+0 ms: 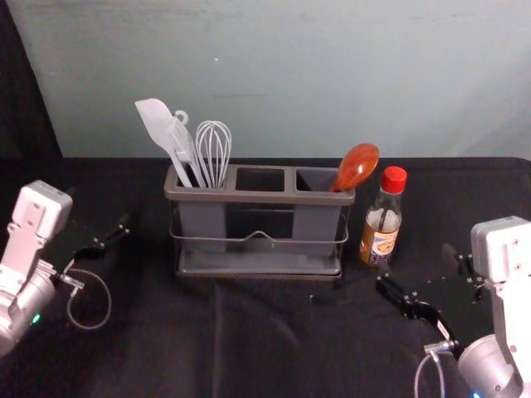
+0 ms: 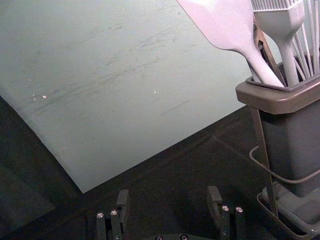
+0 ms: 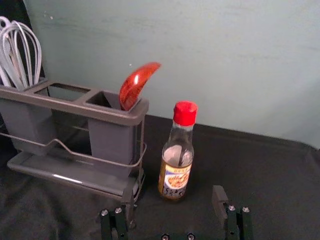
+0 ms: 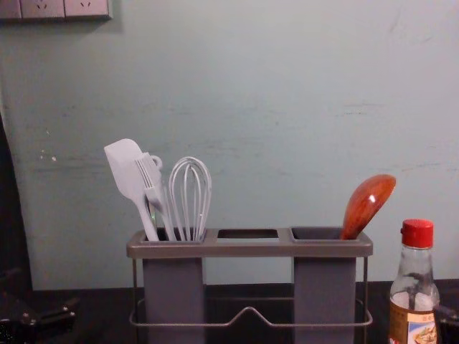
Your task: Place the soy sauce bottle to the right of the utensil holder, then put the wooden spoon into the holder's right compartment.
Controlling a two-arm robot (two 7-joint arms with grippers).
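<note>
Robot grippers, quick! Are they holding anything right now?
Left gripper: open, empty, left of the holder.
Right gripper: open, empty, near the sauce bottle.

The spoon (image 3: 131, 91) is showing smooth, glossy wood. The bottle (image 3: 178, 150) is looking like shiny glass, its cap (image 3: 185, 113) smooth plastic, its label (image 3: 176, 176) paper. The holder (image 4: 249, 250) is showing matt plastic, its wire (image 4: 179, 325) metal. The spatula (image 2: 225, 25) is looking smooth and matt, the cloth (image 1: 249, 348) matt and creased.
</note>
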